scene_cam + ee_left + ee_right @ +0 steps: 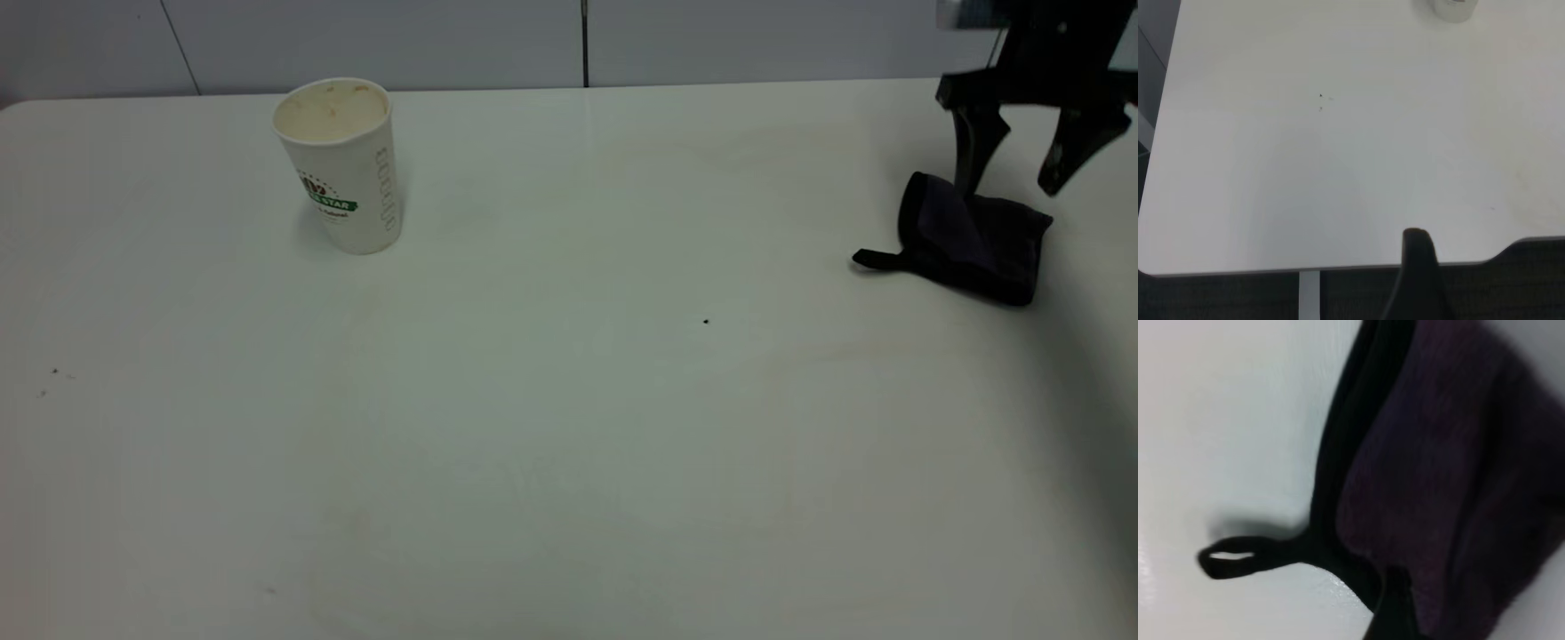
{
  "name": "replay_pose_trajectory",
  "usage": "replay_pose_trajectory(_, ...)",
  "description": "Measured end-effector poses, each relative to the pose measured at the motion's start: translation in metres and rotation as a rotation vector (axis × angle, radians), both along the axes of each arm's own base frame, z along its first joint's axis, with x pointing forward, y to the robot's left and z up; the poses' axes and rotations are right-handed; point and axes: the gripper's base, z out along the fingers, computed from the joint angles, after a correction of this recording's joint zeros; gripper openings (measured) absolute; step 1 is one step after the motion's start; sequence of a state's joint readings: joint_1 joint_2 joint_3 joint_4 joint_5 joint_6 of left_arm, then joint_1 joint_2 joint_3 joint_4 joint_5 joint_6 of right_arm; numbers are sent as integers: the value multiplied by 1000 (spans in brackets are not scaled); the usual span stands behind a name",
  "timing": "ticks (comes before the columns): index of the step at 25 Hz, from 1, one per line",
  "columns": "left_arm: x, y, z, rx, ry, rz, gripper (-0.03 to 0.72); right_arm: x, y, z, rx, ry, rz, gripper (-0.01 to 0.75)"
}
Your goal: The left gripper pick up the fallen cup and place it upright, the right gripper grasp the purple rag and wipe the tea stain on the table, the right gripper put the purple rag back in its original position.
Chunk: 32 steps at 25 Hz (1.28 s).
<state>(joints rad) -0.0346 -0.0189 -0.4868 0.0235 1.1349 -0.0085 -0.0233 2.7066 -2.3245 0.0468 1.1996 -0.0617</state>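
The cup (342, 169) stands upright at the back left of the table (569, 427); its base also shows in the left wrist view (1455, 7). The purple rag (973, 240) lies crumpled at the right, its black tab (876, 260) pointing left. My right gripper (1018, 178) hangs open just above the rag's far edge, one finger down at its raised corner. In the right wrist view the rag (1438, 473) fills the frame close under one fingertip (1391, 607). My left gripper (1469, 273) is pulled back past the table's edge and empty. No amber tea stain shows.
A few tiny dark specks lie on the tabletop, one near the middle (706, 321) and some at the left (55, 372). A grey panelled wall (569, 40) runs behind the table. The table's corner edge (1298, 270) shows in the left wrist view.
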Motion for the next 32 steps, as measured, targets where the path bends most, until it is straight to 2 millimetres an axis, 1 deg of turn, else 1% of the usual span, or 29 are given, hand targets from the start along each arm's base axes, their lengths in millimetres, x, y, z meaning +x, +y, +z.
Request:
replay_pose_trajectory(4,0,0,0,0,0,0,589,5,6,55,6,-105,29,726)
replay_pose_trajectory(6,0,0,0,1,0,-1,589,3,17,85,3,-157,67,726)
replay_pose_trajectory(8,0,0,0,1,0,-1,589,-6,32,118,5,-194,102,726)
replay_pose_trajectory(10,0,0,0,1,0,-1,589,-24,51,157,8,-231,146,726)
replay_pose_trajectory(11,0,0,0,1,0,-1,589,-36,58,176,6,-243,165,726)
replay_pose_trajectory(12,0,0,0,1,0,-1,589,-48,66,187,8,-242,185,726)
replay_pose_trajectory(13,0,0,0,1,0,-1,589,-63,72,203,11,-251,201,726)
replay_pose_trajectory(15,0,0,0,1,0,-1,589,-92,77,233,13,-275,222,726)
replay_pose_trajectory(16,0,0,0,1,0,-1,589,-105,78,240,12,-271,229,726)
replay_pose_trajectory(18,0,0,0,1,0,-1,589,-134,77,264,13,-297,233,726)
replay_pose_trajectory(19,0,0,0,1,0,-1,589,-147,75,270,15,-299,227,725)
replay_pose_trajectory(21,0,0,0,1,0,-1,589,-178,71,290,21,-330,209,724)
replay_pose_trajectory(22,0,0,0,1,0,-1,589,-194,68,296,24,-338,200,723)
replay_pose_trajectory(25,0,0,0,1,0,-1,589,-240,60,306,26,-352,190,720)
replay_pose_trajectory(28,0,0,0,1,0,-1,589,-279,54,300,27,-335,181,716)
replay_pose_trajectory(32,0,0,0,1,0,-1,589,-323,46,278,36,-283,129,710)
